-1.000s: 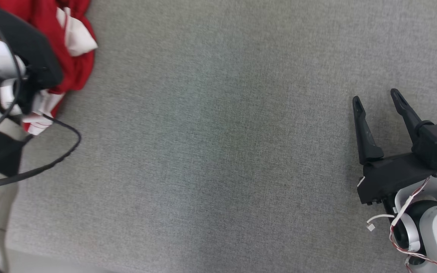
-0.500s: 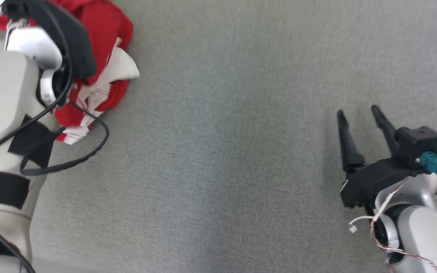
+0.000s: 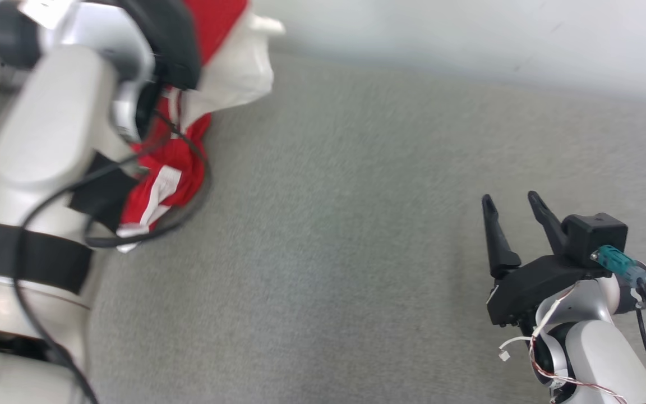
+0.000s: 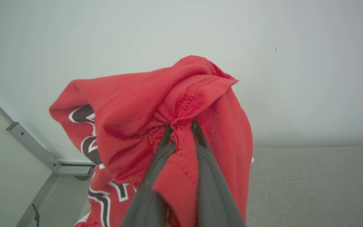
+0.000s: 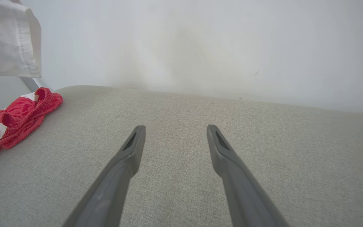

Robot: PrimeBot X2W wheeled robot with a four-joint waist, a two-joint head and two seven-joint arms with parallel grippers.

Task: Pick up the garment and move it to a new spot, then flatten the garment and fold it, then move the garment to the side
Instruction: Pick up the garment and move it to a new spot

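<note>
The garment (image 3: 169, 179) is red with white panels and bunched at the upper left of the head view, partly behind my left arm (image 3: 48, 134). In the left wrist view my left gripper (image 4: 181, 125) is shut on a fold of the red garment (image 4: 131, 110), which hangs raised in front of the wall. The right wrist view has its lower red end (image 5: 17, 118) resting on the grey surface and a white part (image 5: 8, 44) hanging above. My right gripper (image 3: 511, 197) is open over bare fabric at the lower right, its fingers (image 5: 131, 151) spread with nothing between them.
The grey fabric surface (image 3: 345, 235) stretches between the two arms. A pale wall (image 3: 469, 28) bounds it at the back. A black cable (image 3: 149, 235) loops off my left arm beside the garment. A metal rail (image 4: 27, 142) runs at the far left.
The head camera has tilted up, bringing the wall into view. My left arm has lifted the garment, so it now hangs higher with a white part dangling. The right gripper stays open.
</note>
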